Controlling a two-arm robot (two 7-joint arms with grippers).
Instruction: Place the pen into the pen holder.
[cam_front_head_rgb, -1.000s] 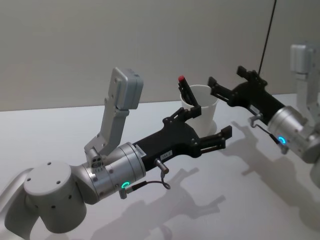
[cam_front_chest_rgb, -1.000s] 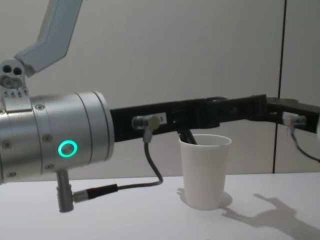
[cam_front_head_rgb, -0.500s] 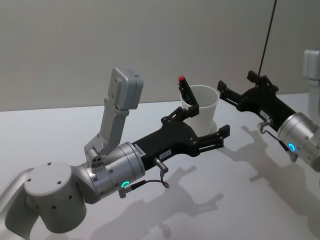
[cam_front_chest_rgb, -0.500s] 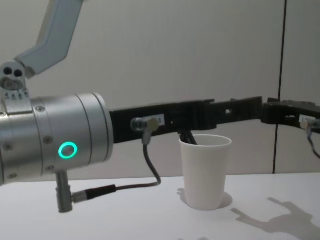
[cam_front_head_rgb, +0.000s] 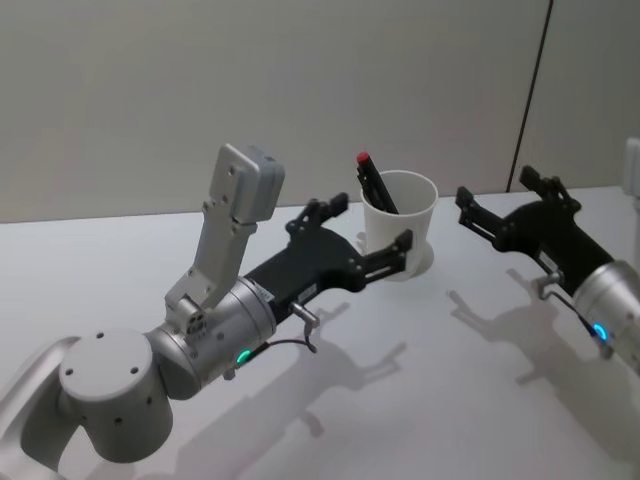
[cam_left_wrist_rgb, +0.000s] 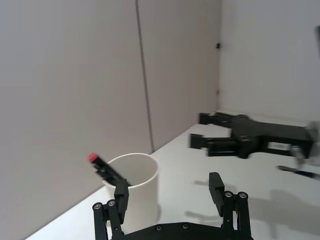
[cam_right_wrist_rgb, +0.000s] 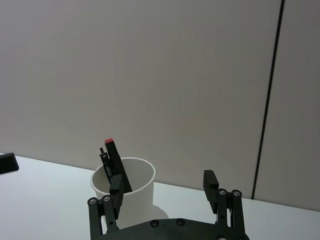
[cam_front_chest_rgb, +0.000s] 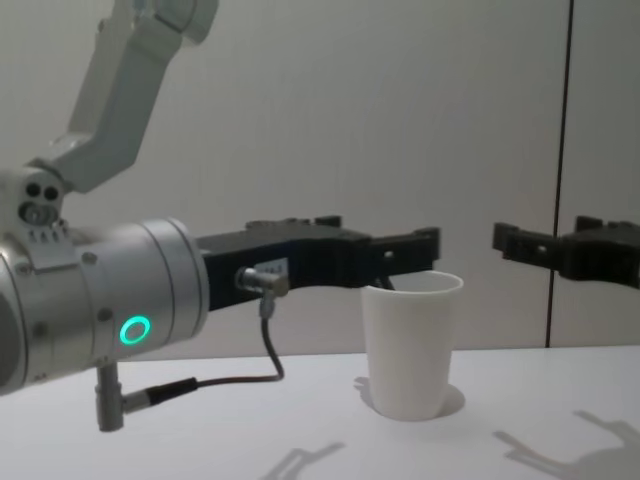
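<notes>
White tabletop (cam_front_head_rgb: 420, 390) runs back to a plain grey wall (cam_front_head_rgb: 200, 90) with one dark vertical seam (cam_front_head_rgb: 535, 85) toward two o'clock in my head view. At twelve o'clock on that surface stands the pen holder (cam_front_head_rgb: 399, 237), a plain white paper cup with a rolled rim, upright. The pen (cam_front_head_rgb: 374, 183) is inside it, leaning against the rim on the side nearer my left arm, its red cap sticking up above the lip and its dark body going down into the cup.

My left gripper (cam_front_head_rgb: 360, 238) hangs just at nine o'clock of the cup, raised off the table at about rim height; its fingers (cam_front_head_rgb: 397, 248) are spread wide with nothing between them, and one fingertip sits close by the cup wall, though whether it touches I cannot tell. My right gripper (cam_front_head_rgb: 497, 205) hovers at three o'clock of the cup, apart from it, also spread and empty. Both arms throw shadows (cam_front_head_rgb: 490, 310) on the table. Between the two grippers only the cup stands, and its mouth is unobstructed from above.
</notes>
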